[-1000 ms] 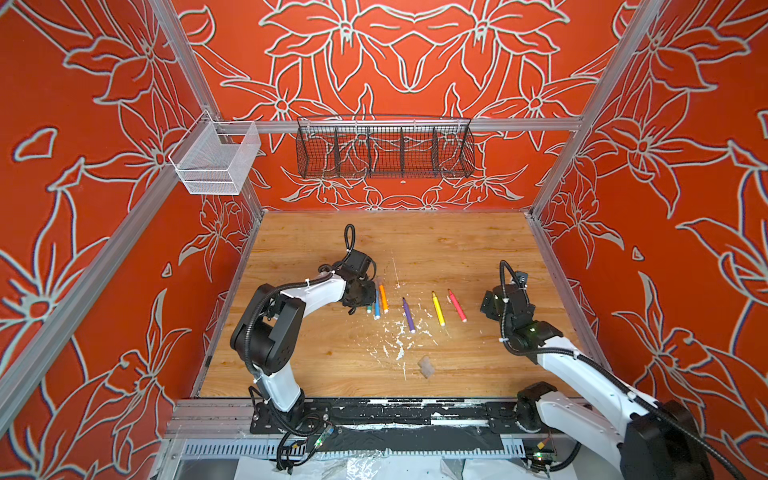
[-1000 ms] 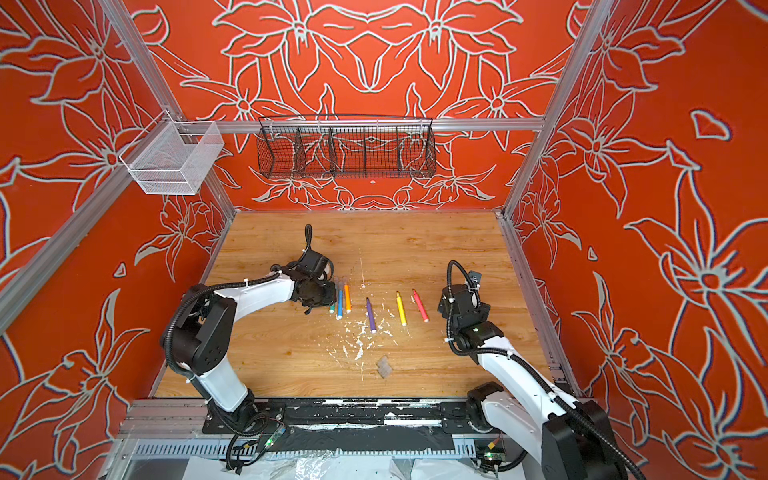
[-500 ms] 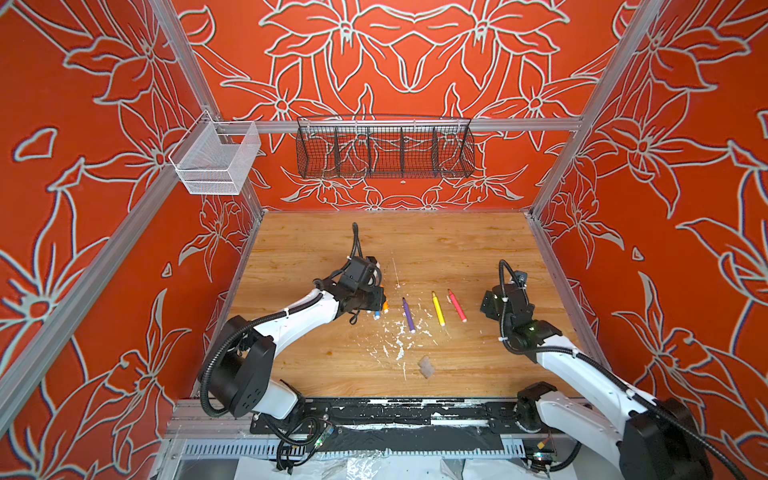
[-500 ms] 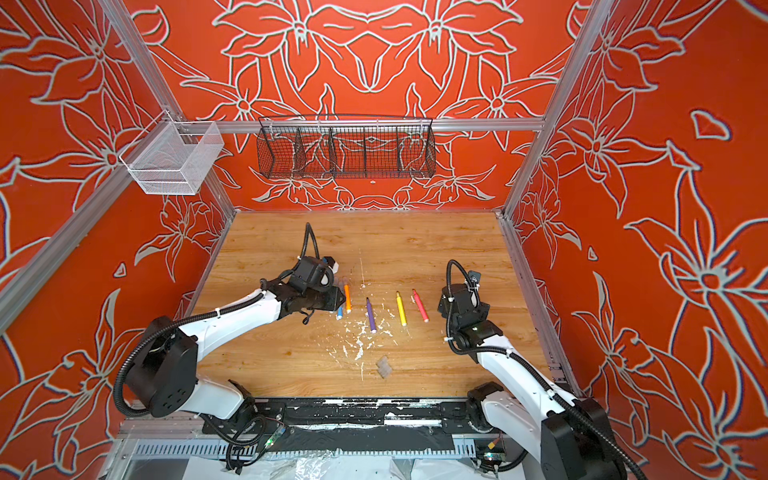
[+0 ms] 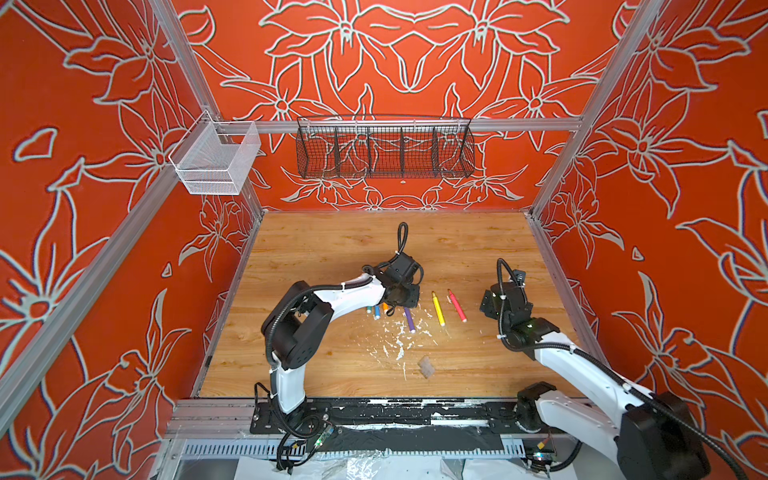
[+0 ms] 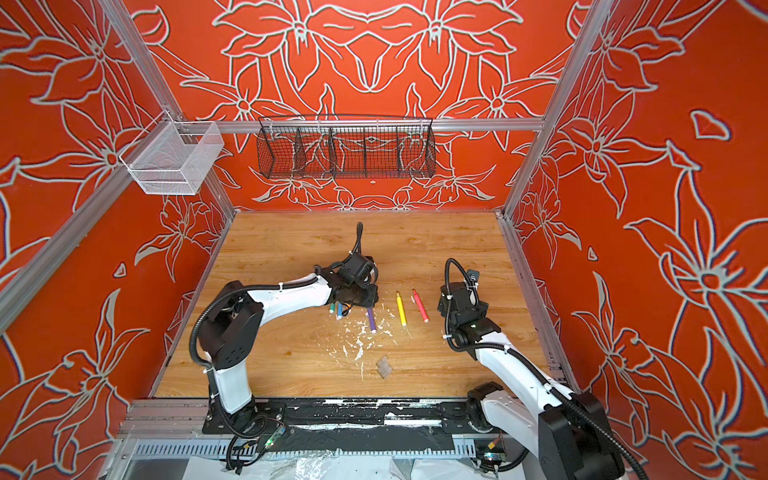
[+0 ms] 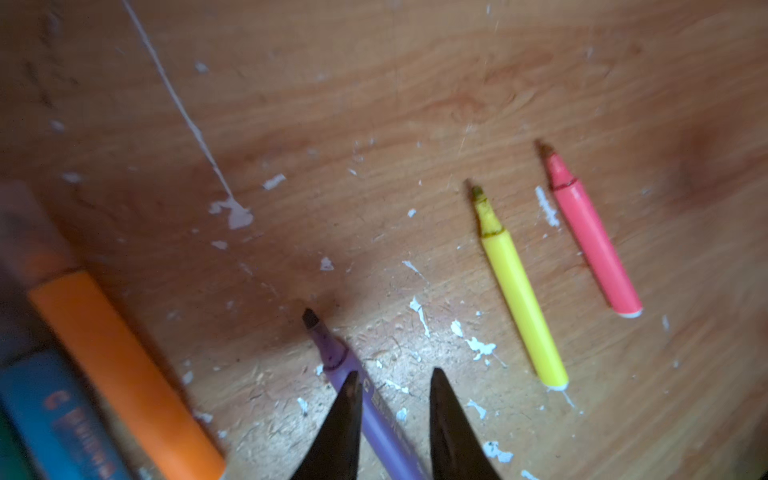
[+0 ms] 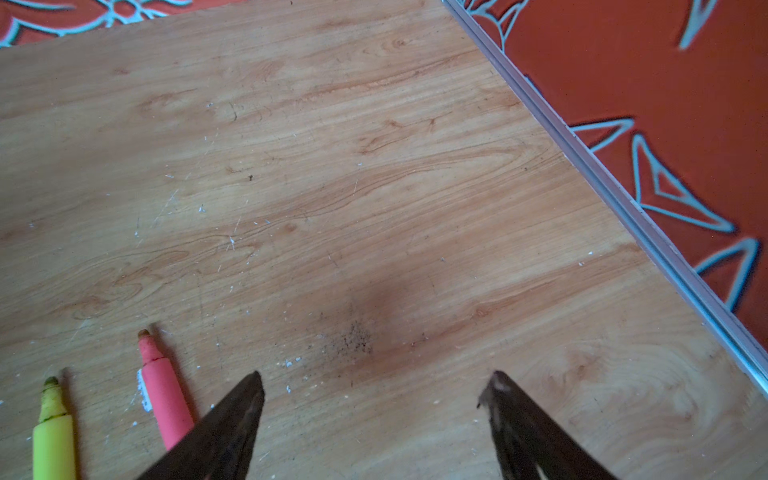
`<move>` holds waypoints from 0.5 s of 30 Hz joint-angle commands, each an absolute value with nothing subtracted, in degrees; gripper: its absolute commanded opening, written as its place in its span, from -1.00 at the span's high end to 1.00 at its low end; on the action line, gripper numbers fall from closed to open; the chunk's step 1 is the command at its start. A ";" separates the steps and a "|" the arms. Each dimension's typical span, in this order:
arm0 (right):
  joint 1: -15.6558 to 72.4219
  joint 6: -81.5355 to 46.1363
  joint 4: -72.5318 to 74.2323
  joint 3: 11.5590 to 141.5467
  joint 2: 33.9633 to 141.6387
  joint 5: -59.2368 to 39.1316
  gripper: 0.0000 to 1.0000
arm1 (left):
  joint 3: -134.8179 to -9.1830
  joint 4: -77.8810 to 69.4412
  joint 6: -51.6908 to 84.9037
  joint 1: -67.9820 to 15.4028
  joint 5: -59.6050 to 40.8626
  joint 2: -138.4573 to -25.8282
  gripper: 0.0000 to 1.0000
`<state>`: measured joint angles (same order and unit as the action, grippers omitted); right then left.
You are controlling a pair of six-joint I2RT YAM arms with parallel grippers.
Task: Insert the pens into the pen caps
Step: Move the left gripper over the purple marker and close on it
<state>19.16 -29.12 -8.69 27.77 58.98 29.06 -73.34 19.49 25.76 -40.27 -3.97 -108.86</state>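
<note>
Left gripper (image 7: 392,376), jaws narrow, hovers above the flat-lying purple pen (image 7: 332,353), likely set for the slim barrel. Right gripper (image 8: 374,380) is wide and empty, at 3 o'clock of the pink pen (image 8: 164,399). What look like clear caps (image 5: 426,368) lie at 5 o'clock of the purple pen.

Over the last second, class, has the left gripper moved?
Yes. In a top view the left gripper has shifted right, from well left of the purple pen to directly over its tip.

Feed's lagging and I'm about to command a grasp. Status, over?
Left gripper part open, above purple pen, not clamped. Right gripper wide open, empty, beside pink-red pen. Other pens and white flecks around.
</note>
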 commanded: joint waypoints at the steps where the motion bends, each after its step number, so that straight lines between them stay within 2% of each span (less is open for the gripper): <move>1: 18.90 -30.06 -8.88 30.53 60.51 29.58 -0.69 | -75.89 24.02 25.21 -40.08 -3.89 -110.00 0.47; 12: 18.90 -29.95 -8.87 30.57 60.55 29.27 -0.68 | -72.71 28.54 32.06 -43.12 3.11 -105.54 0.35; 15: 18.90 -29.97 -8.93 30.66 60.73 29.09 -0.67 | -72.29 28.42 32.95 -43.66 1.68 -105.94 0.35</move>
<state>19.16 -29.17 -8.69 29.32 60.99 29.04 -73.14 26.28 30.46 -42.61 0.16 -107.74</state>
